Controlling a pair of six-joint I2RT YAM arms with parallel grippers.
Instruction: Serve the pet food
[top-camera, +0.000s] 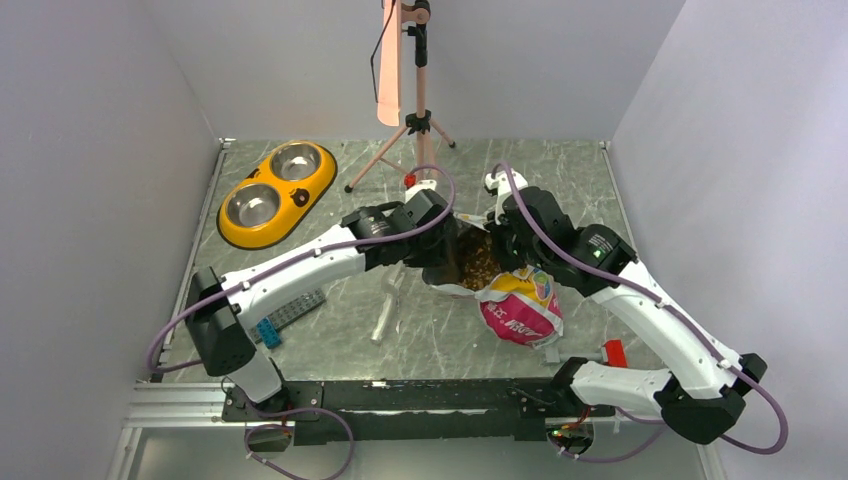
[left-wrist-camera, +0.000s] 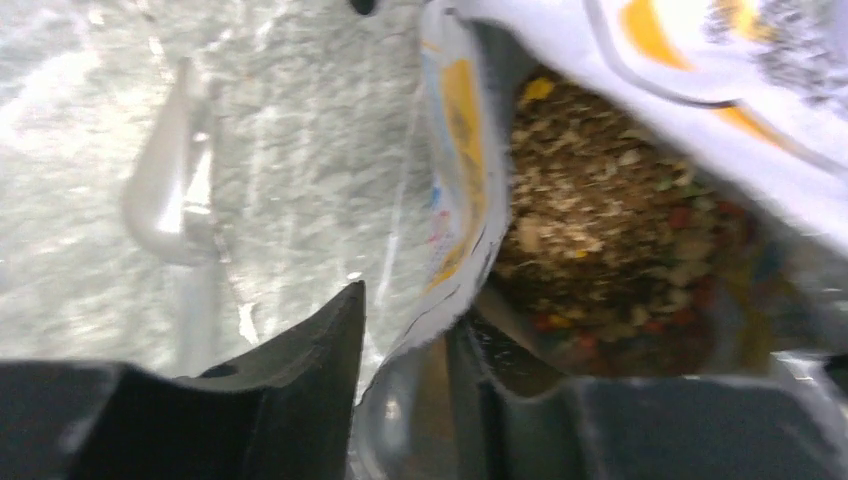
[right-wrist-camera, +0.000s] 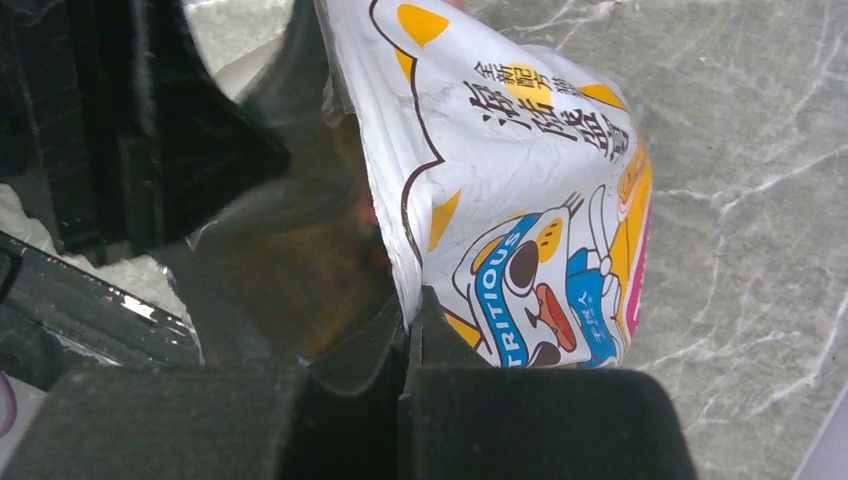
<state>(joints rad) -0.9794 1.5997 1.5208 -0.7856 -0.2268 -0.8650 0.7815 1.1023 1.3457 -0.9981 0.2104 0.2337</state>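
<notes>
Left wrist view shows the left end effector (left-wrist-camera: 410, 320) with its jaws parted, straddling the bag (left-wrist-camera: 455, 130) at its open lip. One finger (left-wrist-camera: 300, 370) is outside over the table (left-wrist-camera: 300, 120), and the other (left-wrist-camera: 620, 420) is inside the mouth. A gap shows between the outer finger and the lip, so nothing is clamped. Just past it, the pet food (left-wrist-camera: 600, 230) fills the inside of the bag as a loose brown and tan heap with a few reddish bits.

On the right wrist camera, the right end effector (right-wrist-camera: 408, 320) is closed tight, pinching the printed bag's edge at the far side of the mouth.

From the top camera, the bag sits near the middle of the table with its mouth held between both arms. A clear scoop (top-camera: 385, 315) lies on the table to the left of the bag. A yellow double dish (top-camera: 300, 197) sits at the far left, well apart, and its two steel bowls (top-camera: 253, 203) show bare metal.
</notes>
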